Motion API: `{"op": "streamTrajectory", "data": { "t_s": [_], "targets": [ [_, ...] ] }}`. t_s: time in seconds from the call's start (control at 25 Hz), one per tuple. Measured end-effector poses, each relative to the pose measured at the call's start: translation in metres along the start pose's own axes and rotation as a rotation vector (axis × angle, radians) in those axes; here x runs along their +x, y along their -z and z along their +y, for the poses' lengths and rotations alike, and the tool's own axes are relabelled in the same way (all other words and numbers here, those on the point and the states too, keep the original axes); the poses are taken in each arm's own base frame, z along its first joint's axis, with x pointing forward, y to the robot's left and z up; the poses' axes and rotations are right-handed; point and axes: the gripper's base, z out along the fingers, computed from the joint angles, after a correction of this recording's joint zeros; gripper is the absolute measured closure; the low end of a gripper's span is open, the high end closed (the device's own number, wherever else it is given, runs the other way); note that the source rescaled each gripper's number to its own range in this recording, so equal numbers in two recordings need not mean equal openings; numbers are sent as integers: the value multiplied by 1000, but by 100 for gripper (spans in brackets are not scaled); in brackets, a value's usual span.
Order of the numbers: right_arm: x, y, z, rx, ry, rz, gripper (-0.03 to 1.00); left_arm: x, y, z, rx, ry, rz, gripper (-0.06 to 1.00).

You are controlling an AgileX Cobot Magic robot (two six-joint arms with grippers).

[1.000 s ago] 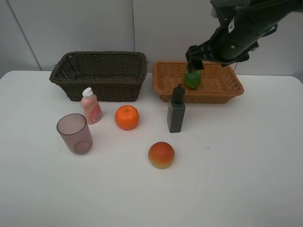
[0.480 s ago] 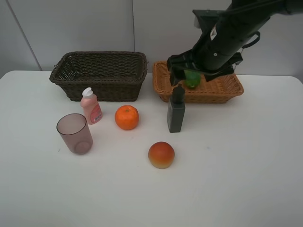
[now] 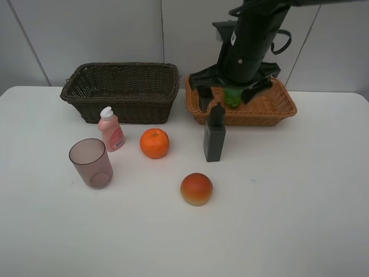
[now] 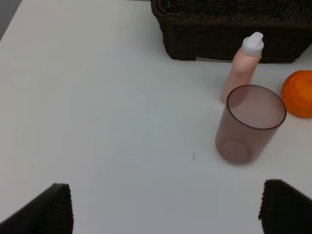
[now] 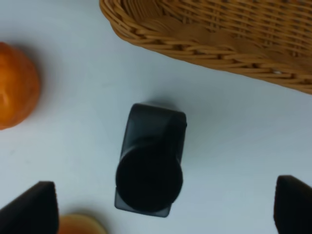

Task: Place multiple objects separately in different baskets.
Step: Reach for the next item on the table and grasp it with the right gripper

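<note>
A green lime (image 3: pixel 233 97) lies in the light tan basket (image 3: pixel 278 107). My right gripper (image 3: pixel 226 98) hangs open over that basket's front left edge, directly above the dark green bottle (image 3: pixel 214 136) (image 5: pixel 150 161), whose cap sits below the open fingers (image 5: pixel 32 209). The orange (image 3: pixel 154 143) (image 5: pixel 14 86), the peach (image 3: pixel 196 188), the pink bottle (image 3: pixel 110 130) (image 4: pixel 242 66) and the purple cup (image 3: pixel 90 163) (image 4: pixel 250 123) stand on the table. The dark brown basket (image 3: pixel 121 89) holds nothing I can see. My left gripper (image 4: pixel 168 209) is open above the table near the cup.
The white table (image 3: pixel 288 202) spreads wide in front and to the right. A grey wall stands behind the baskets. The left arm is out of the high view.
The right arm swung left and forward from above the tan basket to over the dark green bottle. The lime stays in the basket. Nothing else moved.
</note>
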Motion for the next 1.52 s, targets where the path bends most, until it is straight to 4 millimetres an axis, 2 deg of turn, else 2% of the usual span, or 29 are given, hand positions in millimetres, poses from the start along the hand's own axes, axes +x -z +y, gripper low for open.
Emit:
{"op": "streamTrajectory", "data": {
  "t_s": [0.28,0.96,1.32,1.52],
  "targets": [
    [-1,-25,10,-7,-6,75,-2,0,0,0,0,0,0,-5],
    [1,-74,17,15,15,127,-2,0,0,0,0,0,0,-5],
    [-1,-79,18,8,18,111,-2,0,0,0,0,0,0,-5],
    [-1,-80,18,9,18,113,5,0,0,0,0,0,0,-5]
  ]
}}
